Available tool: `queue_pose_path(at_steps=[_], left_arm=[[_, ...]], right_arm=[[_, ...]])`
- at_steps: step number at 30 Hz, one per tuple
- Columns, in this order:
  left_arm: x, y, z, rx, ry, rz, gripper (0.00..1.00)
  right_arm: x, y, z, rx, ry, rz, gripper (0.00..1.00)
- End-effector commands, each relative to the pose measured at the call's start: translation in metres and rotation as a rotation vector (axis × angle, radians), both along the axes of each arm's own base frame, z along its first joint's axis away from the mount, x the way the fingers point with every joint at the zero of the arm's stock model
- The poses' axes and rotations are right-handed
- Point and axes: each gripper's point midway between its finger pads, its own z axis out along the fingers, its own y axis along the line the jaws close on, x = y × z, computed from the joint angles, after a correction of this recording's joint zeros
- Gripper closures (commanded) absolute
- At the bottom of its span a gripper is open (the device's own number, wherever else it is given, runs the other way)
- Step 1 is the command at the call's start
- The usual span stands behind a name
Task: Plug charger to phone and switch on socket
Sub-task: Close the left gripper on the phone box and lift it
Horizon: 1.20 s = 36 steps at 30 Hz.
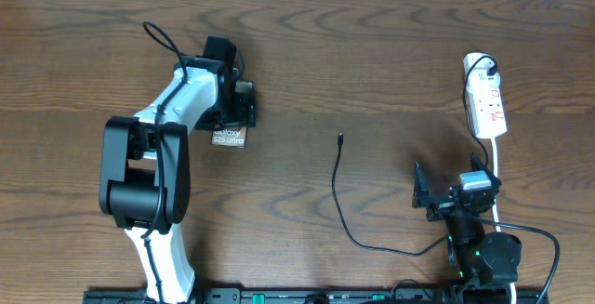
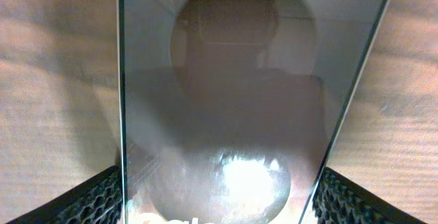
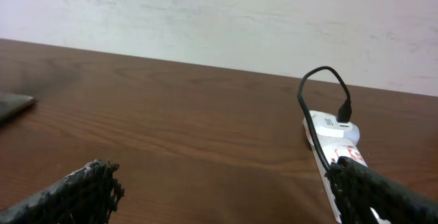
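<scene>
The phone (image 1: 229, 138) lies on the wooden table at the back left, with "Galaxy" on its bronze-grey glossy face. It fills the left wrist view (image 2: 226, 94). My left gripper (image 1: 231, 111) is over it, with a finger pad against each long edge (image 2: 220, 207). The charger cable (image 1: 337, 188) lies loose at mid-table, and its small plug tip (image 1: 340, 138) points away from me, well right of the phone. The white power strip (image 1: 488, 99) lies at the far right, with a black plug at its far end (image 3: 340, 114). My right gripper (image 1: 451, 194) is open and empty (image 3: 233, 203), just in front of the strip.
The strip's white cord (image 1: 497, 169) runs toward me past the right arm. The black cable loops near the table's front edge (image 1: 400, 248). A pale wall (image 3: 226, 18) stands behind the table.
</scene>
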Motion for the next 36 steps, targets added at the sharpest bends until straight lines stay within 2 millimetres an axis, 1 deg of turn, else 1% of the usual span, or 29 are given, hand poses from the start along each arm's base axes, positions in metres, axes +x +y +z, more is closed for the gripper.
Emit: queue_pose_path(at_steps=[1, 4, 5, 7, 11, 13, 14, 16, 19, 22, 36], left_arm=[[-0.022, -0.002, -0.02, -0.004, 0.114, 0.085, 0.15], [-0.03, -0.002, -0.02, -0.006, 0.147, 0.12, 0.16], [-0.032, -0.007, -0.019, -0.031, 0.158, 0.119, 0.15], [-0.033, -0.01, -0.019, -0.048, 0.166, 0.119, 0.15], [-0.036, -0.009, -0.018, -0.043, 0.178, 0.12, 0.16], [-0.032, -0.005, -0.018, -0.023, 0.158, 0.12, 0.09], [-0.025, 0.001, -0.019, 0.014, 0.125, 0.12, 0.05], [-0.014, 0.01, -0.02, 0.066, 0.075, 0.122, 0.03], [-0.005, 0.014, -0.019, 0.09, 0.033, 0.118, 0.0], [-0.006, 0.014, -0.019, 0.09, 0.038, 0.118, 0.02], [-0.006, 0.014, -0.019, 0.09, 0.038, 0.118, 0.02]], right_arm=[[0.0, -0.001, 0.0, -0.002, -0.002, -0.007, 0.01], [0.0, -0.001, 0.0, -0.002, -0.001, -0.007, 0.01], [0.0, -0.001, 0.0, -0.002, -0.002, -0.007, 0.01], [0.0, -0.001, 0.0, -0.002, -0.001, -0.007, 0.01], [0.0, -0.001, 0.0, -0.002, -0.001, -0.007, 0.01], [0.0, -0.001, 0.0, -0.002, -0.002, -0.007, 0.01], [0.0, -0.001, 0.0, -0.002, -0.001, -0.007, 0.01], [0.0, -0.001, 0.0, -0.002, -0.001, -0.007, 0.01], [0.0, -0.001, 0.0, -0.002, -0.001, -0.007, 0.01], [0.0, -0.001, 0.0, -0.002, -0.001, -0.007, 0.01], [0.0, -0.001, 0.0, -0.002, -0.001, -0.007, 0.01]])
